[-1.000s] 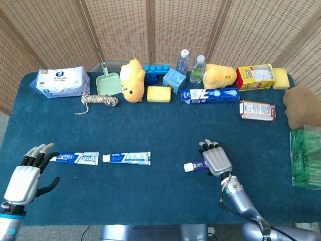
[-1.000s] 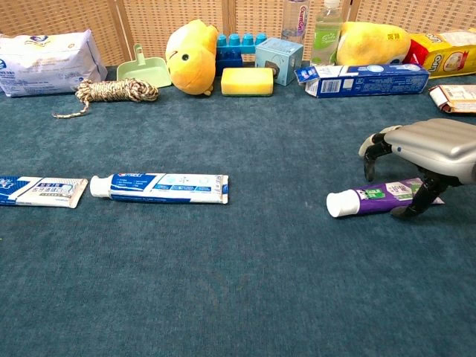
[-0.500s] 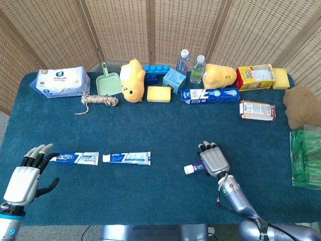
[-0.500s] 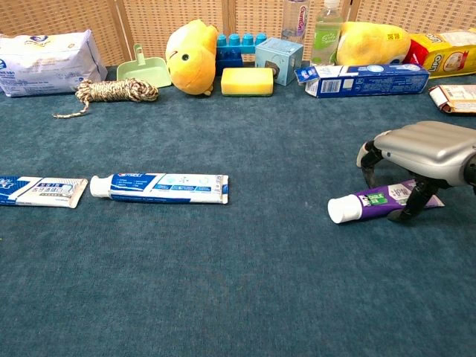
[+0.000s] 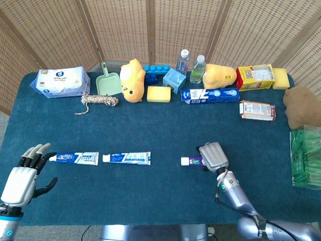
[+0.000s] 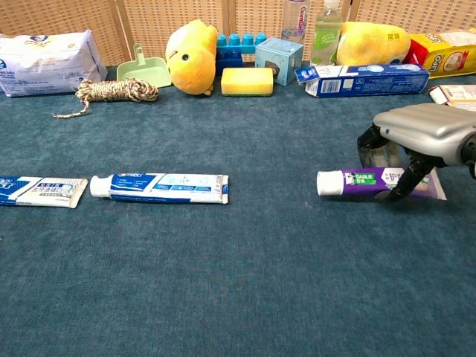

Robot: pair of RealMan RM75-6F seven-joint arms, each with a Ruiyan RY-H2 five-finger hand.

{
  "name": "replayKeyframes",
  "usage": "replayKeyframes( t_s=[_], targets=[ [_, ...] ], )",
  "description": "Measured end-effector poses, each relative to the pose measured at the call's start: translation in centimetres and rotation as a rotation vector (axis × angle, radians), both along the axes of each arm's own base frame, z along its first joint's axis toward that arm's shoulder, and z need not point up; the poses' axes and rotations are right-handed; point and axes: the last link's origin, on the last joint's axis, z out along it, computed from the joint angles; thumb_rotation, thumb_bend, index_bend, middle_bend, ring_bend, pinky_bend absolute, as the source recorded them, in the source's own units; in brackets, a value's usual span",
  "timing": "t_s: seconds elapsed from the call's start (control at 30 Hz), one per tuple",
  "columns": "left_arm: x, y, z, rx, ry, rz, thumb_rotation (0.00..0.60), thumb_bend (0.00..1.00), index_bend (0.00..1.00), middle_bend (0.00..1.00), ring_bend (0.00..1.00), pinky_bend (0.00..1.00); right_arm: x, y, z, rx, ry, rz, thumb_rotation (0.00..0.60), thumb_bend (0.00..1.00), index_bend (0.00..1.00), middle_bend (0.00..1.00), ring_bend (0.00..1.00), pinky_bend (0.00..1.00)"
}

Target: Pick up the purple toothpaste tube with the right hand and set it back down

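Right robot hand [image 6: 416, 145] arched over purple toothpaste tube [image 6: 372, 181], fingers curled around it; tube level, cap toward centre, lifted or resting on blue desk [image 6: 245, 282]: cannot tell. Left robot hand [image 5: 24, 171] spread, empty, near desk edge.

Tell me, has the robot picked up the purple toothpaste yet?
It looks mid-pick. Done: the right hand has reached the purple toothpaste tube, its fingers curled around it. In hand: the tube appears gripped, but whether it has left the blue tablecloth is hard to tell. Left: lifting it clear and setting it back down.
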Motion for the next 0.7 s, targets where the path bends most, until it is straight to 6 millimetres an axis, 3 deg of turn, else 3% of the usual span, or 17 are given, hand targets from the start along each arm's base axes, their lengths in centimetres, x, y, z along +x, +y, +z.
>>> replayKeyframes(
  t_s=[0.27, 0.7],
  targets=[
    [0.9, 0.3, -0.1, 0.001, 0.005, -0.03, 0.6, 0.24, 0.2, 0.11, 0.09, 0.1, -0.7, 0.3, 1.9, -0.035, -0.112, -0.005, 0.6, 0.31, 0.87, 0.71, 0.63, 0.72],
    [2.4, 0.6, -0.3, -0.008, 0.021, -0.07, 0.6, 0.24, 0.2, 0.11, 0.09, 0.1, -1.3, 1.0, 3.3, 0.011, -0.292, -0.073, 0.6, 0.32, 0.87, 0.74, 0.66, 0.76]
  ],
)
